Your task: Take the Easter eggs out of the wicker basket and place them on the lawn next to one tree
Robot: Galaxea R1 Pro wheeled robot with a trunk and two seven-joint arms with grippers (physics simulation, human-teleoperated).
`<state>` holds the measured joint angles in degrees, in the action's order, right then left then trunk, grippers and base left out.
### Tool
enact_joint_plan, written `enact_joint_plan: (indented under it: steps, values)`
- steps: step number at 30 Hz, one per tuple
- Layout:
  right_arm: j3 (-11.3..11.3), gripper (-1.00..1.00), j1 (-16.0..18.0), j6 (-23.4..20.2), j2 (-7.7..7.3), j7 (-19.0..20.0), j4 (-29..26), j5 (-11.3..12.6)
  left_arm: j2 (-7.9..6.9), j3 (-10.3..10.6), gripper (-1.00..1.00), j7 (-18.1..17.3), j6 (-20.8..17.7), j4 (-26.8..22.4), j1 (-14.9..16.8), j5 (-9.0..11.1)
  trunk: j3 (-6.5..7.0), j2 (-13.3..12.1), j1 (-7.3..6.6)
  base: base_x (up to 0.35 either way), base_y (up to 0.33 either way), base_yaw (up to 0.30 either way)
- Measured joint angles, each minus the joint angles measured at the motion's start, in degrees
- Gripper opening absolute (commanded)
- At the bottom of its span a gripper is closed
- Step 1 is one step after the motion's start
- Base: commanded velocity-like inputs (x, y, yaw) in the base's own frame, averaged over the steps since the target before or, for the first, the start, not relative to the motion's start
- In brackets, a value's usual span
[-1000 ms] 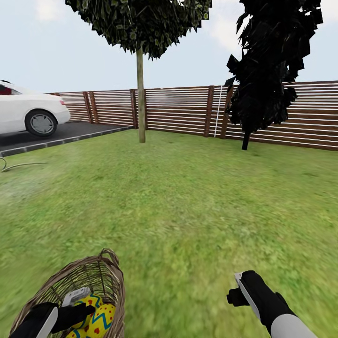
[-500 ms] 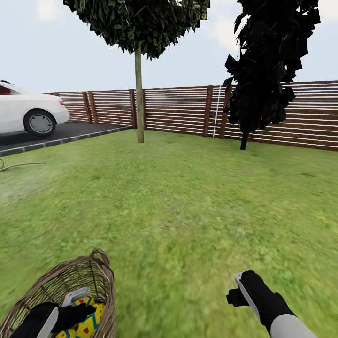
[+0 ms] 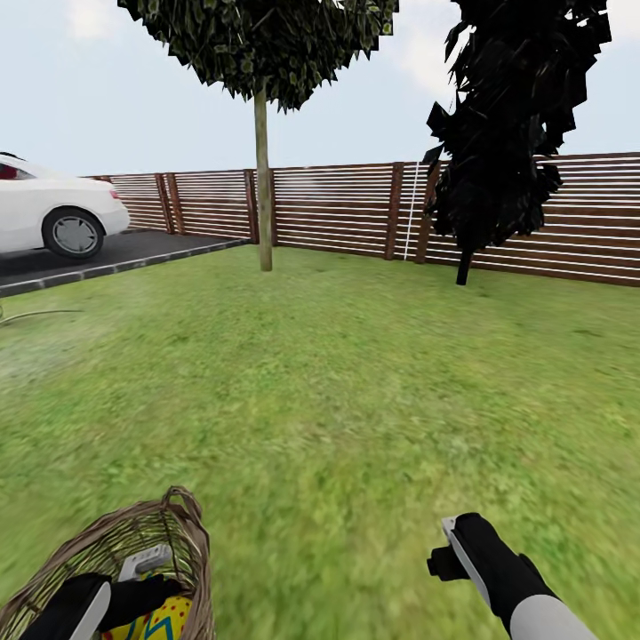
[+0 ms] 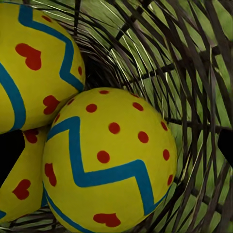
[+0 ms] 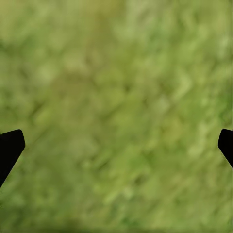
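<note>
Left wrist: left hand (image 4: 116,145) spread wide over eggs (image 4: 109,162).

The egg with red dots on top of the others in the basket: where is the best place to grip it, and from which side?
Probably across its rounded middle, coming straight down through the open basket mouth. The dotted egg lies uppermost and nearest the left gripper, whose fingers already straddle it in the wrist view. The wicker wall blocks any sideways approach.
</note>
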<state>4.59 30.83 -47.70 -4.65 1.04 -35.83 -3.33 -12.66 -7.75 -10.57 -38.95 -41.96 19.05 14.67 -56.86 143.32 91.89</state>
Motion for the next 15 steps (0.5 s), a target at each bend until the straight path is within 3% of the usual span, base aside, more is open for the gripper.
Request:
enact_joint_plan:
  steps: [6,15]
  values:
    - [0.0,1.0,0.0,0.0,0.08,0.0,0.0,0.0,0.0,0.0,1.0,0.0,0.0,0.0,0.0,0.0,0.0,0.0,0.0,0.001,0.0,0.0]
    - [0.0,1.0,0.0,0.0,0.06,0.0,0.0,0.0,0.04,-0.1,1.0,0.1,0.0,0.0,0.0,0.0,-1.99,0.1,0.23,0.0,0.0,0.0]
